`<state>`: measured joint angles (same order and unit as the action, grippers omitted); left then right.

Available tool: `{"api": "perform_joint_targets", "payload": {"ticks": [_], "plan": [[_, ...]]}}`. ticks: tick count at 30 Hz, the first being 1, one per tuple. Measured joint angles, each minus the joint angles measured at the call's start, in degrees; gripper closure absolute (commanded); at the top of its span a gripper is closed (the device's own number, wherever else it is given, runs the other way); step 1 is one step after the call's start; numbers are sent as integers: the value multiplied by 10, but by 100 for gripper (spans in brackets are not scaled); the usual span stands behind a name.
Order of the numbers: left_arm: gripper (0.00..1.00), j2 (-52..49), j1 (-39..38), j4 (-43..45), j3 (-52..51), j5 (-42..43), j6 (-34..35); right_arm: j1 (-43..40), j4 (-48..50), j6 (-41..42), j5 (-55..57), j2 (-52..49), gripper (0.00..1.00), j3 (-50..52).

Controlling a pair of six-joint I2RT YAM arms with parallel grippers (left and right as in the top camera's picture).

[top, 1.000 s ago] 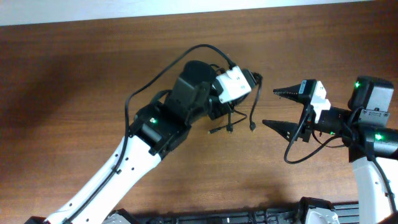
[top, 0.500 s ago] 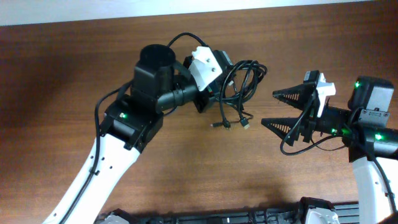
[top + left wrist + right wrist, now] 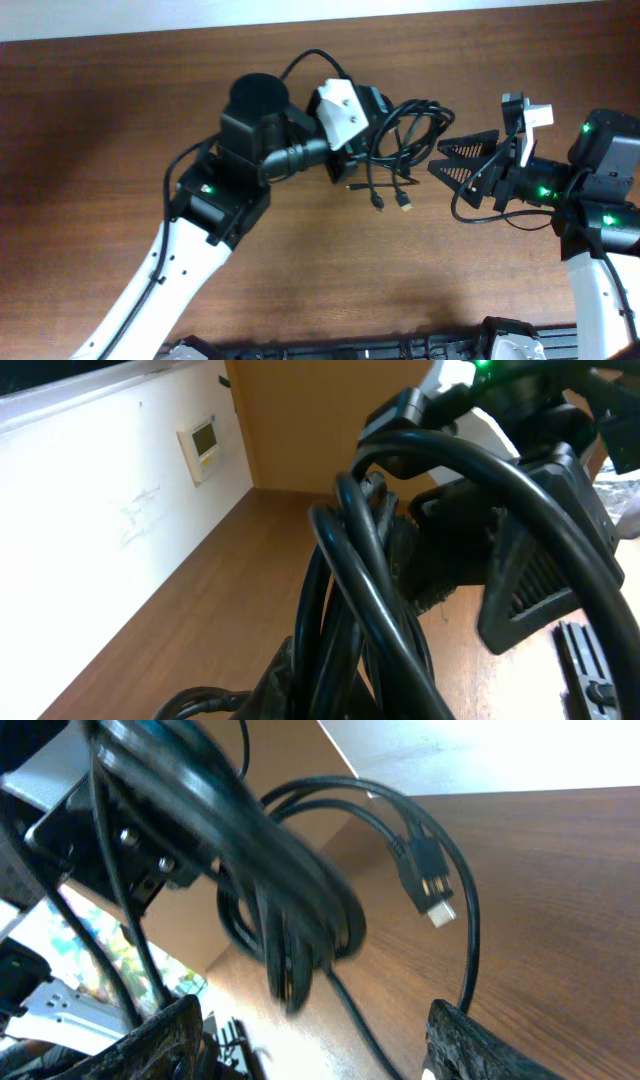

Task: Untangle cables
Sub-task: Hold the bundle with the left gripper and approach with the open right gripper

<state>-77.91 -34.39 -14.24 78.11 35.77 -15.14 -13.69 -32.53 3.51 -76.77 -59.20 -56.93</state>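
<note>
where left claw (image 3: 348, 165) clamps cables (image 3: 410, 125), contact point hidden from overhead.

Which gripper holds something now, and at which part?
The left gripper holds the cables at the bundle's left end; the right gripper is open and empty.

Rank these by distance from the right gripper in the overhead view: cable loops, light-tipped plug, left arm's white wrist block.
From the right gripper:
1. cable loops, just ahead of its jaws.
2. light-tipped plug, hanging in the air, nearer the front edge.
3. white wrist block, beyond the loops.
</note>
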Motion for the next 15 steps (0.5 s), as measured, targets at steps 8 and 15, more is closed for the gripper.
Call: {"api": "perform_joint_targets", "payload": {"ticks": [8, 15], "plan": [[100, -7, -34, 43, 0, -46, 0, 0, 5, 41, 5, 0, 39, 0], [100, -7, -34, 44, 0, -90, 0, 0, 20, 43, -7, 0, 37, 0]]}}
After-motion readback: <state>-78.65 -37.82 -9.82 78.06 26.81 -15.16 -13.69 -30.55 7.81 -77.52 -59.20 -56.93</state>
